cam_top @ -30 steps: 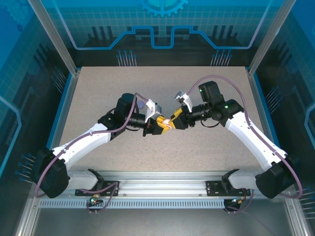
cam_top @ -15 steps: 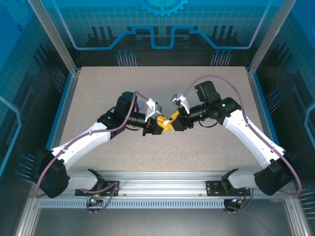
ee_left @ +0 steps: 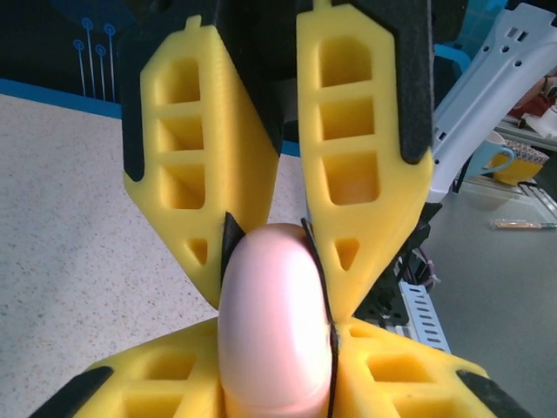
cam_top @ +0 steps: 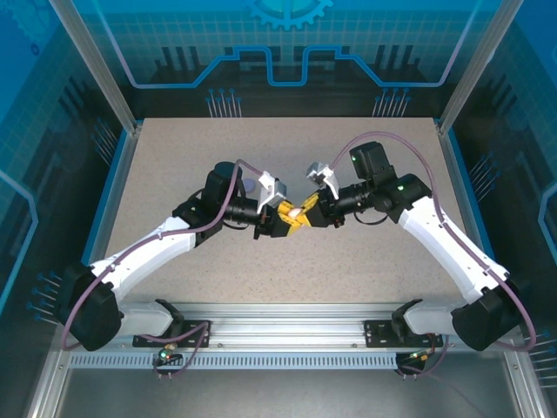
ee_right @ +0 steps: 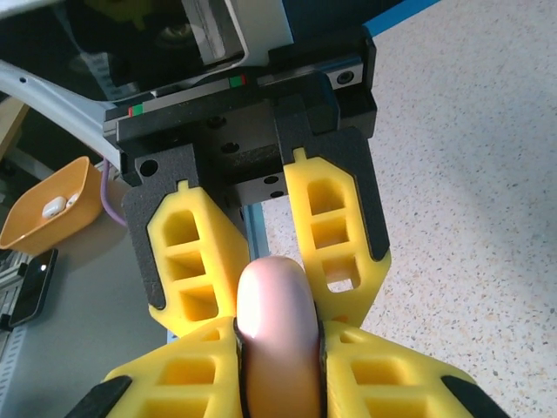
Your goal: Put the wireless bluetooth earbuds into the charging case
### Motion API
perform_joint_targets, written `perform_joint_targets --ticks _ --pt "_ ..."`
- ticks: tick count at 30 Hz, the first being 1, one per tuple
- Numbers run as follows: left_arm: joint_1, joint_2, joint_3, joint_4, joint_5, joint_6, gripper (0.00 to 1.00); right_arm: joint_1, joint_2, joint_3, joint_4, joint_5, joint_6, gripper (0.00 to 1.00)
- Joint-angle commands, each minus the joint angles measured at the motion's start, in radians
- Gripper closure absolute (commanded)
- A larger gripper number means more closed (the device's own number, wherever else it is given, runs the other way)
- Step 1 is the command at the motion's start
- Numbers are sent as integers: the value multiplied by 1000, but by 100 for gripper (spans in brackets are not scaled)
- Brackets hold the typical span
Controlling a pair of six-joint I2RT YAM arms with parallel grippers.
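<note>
Since half a second ago the right arm is easing its elbow back toward the right of the frame, while the left arm is keeping its place.

In the top view the left gripper (cam_top: 285, 219) and the right gripper (cam_top: 308, 211) are meeting nose to nose over the middle of the table (cam_top: 174, 165). Both are clamping a pale pink charging case (cam_top: 298, 212) between them. A lilac round thing (cam_top: 250, 185) is sitting just behind the left wrist.

In the left wrist view the left gripper (ee_left: 277, 357) is pinching the lower end of the case (ee_left: 274, 296) from the bottom of the frame. The right gripper (ee_left: 271, 248) is closing on its upper end from above.

In the right wrist view the right gripper (ee_right: 278, 357) is gripping the case (ee_right: 274, 305) from below, with the left gripper (ee_right: 271, 279) flanking its top.

The case's long axis is running straight from one gripper to the other, so neither arm is nearer. I judge that the coming move is turning on which end gives way first.
</note>
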Motion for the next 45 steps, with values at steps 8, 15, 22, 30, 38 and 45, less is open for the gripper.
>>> perform_joint_targets --ticks 8,15,22,30,38,45 --pt "-12 -1 -24 207 -6 -143 65 -60 -69 -62 112 -34 96 93" --pt "-12 10 -21 199 2 -154 62 -74 -87 -74 157 -49 128 93" --pt "-12 34 -9 175 26 -147 63 -75 -85 -68 159 -67 129 93" --pt "-12 36 -2 216 57 -171 64 -68 -76 -73 148 -81 119 92" --pt "-15 39 10 223 78 -176 68 -54 -65 -66 133 -79 104 92" --pt "-15 40 11 224 81 -183 68 -40 -53 -56 110 -73 85 92"
